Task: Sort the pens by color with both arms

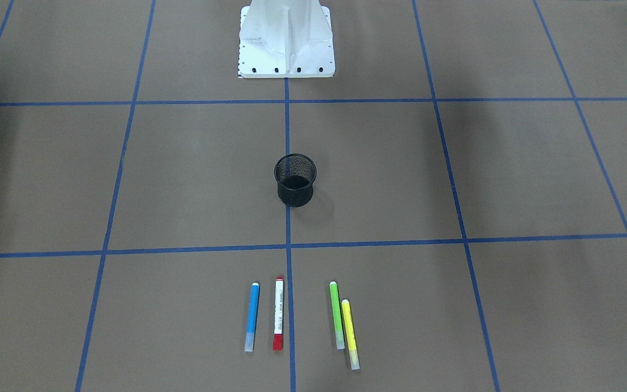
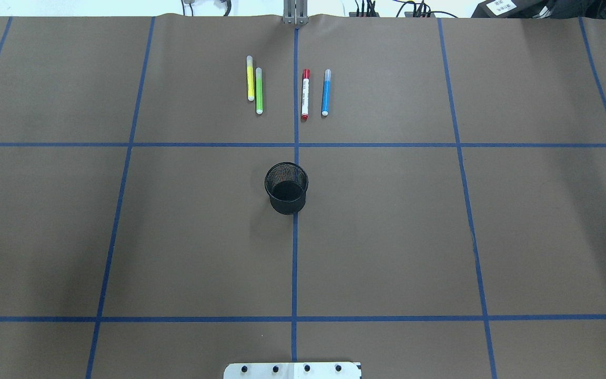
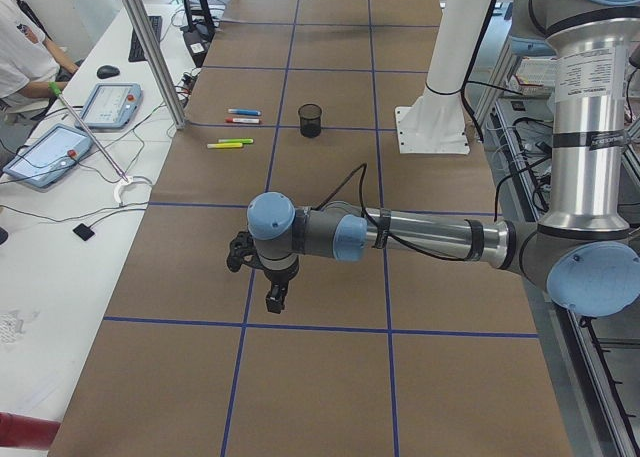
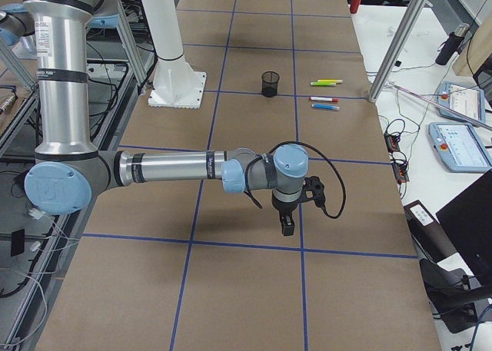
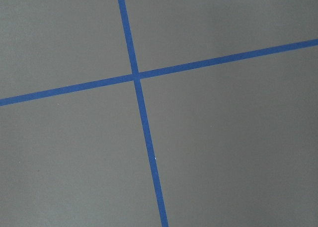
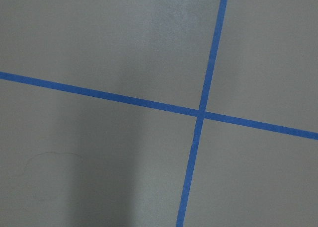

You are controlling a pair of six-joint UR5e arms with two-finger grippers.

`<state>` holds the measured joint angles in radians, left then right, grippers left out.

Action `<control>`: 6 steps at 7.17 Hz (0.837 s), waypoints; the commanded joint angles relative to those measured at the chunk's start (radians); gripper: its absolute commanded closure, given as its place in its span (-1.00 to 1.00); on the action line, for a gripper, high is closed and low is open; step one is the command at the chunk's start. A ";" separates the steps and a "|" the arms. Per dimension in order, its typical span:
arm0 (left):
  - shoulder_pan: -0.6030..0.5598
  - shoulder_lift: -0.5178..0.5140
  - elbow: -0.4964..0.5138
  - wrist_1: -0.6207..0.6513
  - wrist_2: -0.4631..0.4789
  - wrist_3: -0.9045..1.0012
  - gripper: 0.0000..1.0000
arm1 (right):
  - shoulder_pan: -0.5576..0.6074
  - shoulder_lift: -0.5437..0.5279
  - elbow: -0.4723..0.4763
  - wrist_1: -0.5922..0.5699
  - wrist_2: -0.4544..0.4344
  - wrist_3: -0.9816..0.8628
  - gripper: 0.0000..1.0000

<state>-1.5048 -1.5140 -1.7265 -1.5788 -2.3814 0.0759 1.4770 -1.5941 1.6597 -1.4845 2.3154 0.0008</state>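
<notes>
Four pens lie side by side on the brown table, far from the robot: blue (image 1: 251, 317), white-barrelled with red ends (image 1: 278, 313), green (image 1: 336, 314) and yellow (image 1: 349, 332). The green and yellow ones lie close together. In the overhead view they are yellow (image 2: 250, 79), green (image 2: 259, 90), red-ended (image 2: 305, 95) and blue (image 2: 326, 92). My left gripper (image 3: 275, 295) and right gripper (image 4: 287, 226) hang over the table's two ends, far from the pens. They show only in the side views, so I cannot tell if they are open or shut. Both wrist views show only tape lines.
A black wire-mesh cup (image 2: 286, 188) stands upright at the table's middle on the centre tape line, between the pens and the white pedestal base (image 1: 286, 38). Blue tape divides the table into squares. Tablets and cables lie on a white bench (image 3: 60, 227) beyond the table's far edge.
</notes>
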 commanded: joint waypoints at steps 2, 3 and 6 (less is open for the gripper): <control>-0.002 -0.014 -0.007 -0.003 0.002 0.001 -1.00 | 0.009 -0.006 0.023 -0.003 0.009 0.002 -0.99; 0.000 -0.014 -0.001 -0.003 0.002 -0.001 -1.00 | 0.025 -0.012 0.031 -0.008 0.009 0.002 -0.99; -0.002 -0.011 -0.001 -0.003 0.001 -0.002 -1.00 | 0.019 0.006 0.005 -0.016 -0.021 0.002 -0.99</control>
<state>-1.5061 -1.5255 -1.7302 -1.5815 -2.3795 0.0743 1.5002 -1.5920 1.6740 -1.4950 2.3023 0.0030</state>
